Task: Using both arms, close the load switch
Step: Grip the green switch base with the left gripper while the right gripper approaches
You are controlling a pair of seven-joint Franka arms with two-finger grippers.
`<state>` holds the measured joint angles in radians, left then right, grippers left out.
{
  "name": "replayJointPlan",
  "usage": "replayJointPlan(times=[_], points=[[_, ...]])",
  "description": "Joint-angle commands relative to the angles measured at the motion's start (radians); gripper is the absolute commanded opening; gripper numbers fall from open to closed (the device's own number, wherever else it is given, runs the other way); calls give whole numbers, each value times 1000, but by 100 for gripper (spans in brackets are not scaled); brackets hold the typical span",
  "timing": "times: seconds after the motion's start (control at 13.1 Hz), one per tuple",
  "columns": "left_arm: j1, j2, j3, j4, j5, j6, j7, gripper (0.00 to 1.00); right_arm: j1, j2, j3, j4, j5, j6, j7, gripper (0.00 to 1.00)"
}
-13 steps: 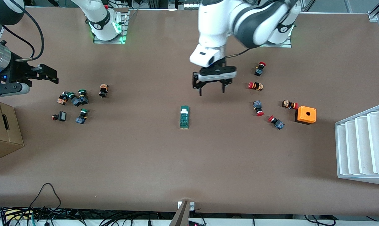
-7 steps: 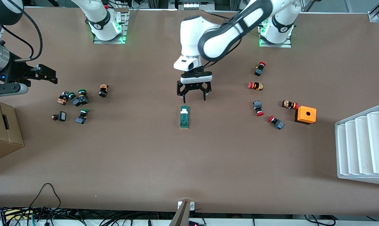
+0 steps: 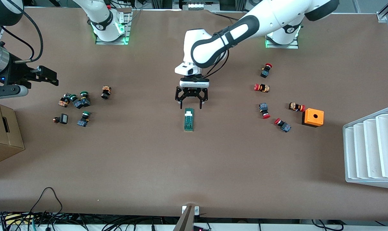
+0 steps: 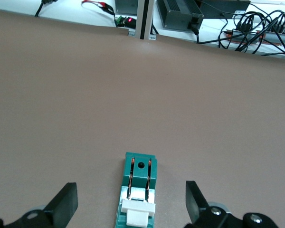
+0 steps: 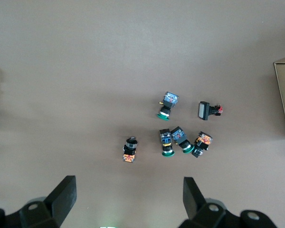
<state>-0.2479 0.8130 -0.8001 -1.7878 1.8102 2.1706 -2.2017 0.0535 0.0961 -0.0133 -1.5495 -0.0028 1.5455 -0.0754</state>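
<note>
Load switch: the load switch (image 3: 189, 119) lies flat on the brown table (image 3: 194, 160) near the middle, its length running toward the front camera; the white tab (image 3: 189, 113) sits at the end farther from that camera; in the left wrist view the load switch (image 4: 137, 192) shows two copper strips along its green body and a round hole at the end away from the tab

Left gripper: the left gripper (image 3: 191, 105) hangs low over the tab end of the switch; its fingers (image 4: 66, 205) stand wide apart, one to each side of the switch, touching nothing and holding nothing

Right gripper: the right gripper (image 3: 51, 77) waits in the air at the right arm's end of the table, over the green-capped buttons (image 3: 80, 100); its fingers (image 5: 61, 194) are spread wide and carry nothing

Green-capped buttons: a loose cluster lies toward the right arm's end; one small black square part (image 3: 64, 118) lies beside it, nearer the front camera

Red-capped buttons: the red-capped buttons (image 3: 265, 110) lie scattered toward the left arm's end, well apart from the switch

Orange box: the orange box (image 3: 313, 117) with a round hole on top stands just beside one red-capped button

Edges: a cardboard box (image 3: 3, 134) sits at the right arm's end; a white ribbed tray (image 3: 372, 147) at the left arm's end
</note>
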Motion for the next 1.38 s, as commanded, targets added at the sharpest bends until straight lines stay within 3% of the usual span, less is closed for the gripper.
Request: replayJointPlan(times=[0.0,0.15,0.61,0.76,1.3], points=[[-25,125,-13,47,174,-124,-39,100,-15,7,3,19,-3,-7,14,99],[-34,161,-11,47,227,-155,-46,100,-21,7,1,19,1,-8,16,99],[-96,232,-11,113,242,-219,-49,100,-14,36,6,19,-8,-10,71,99],[-94,261,-10,113,311,-226,-59,100,-11,42,7,19,-11,-5,74,99],[-96,314,-1,111,396,-278,-75,100,43,102,15,26,81,64,190,99]])
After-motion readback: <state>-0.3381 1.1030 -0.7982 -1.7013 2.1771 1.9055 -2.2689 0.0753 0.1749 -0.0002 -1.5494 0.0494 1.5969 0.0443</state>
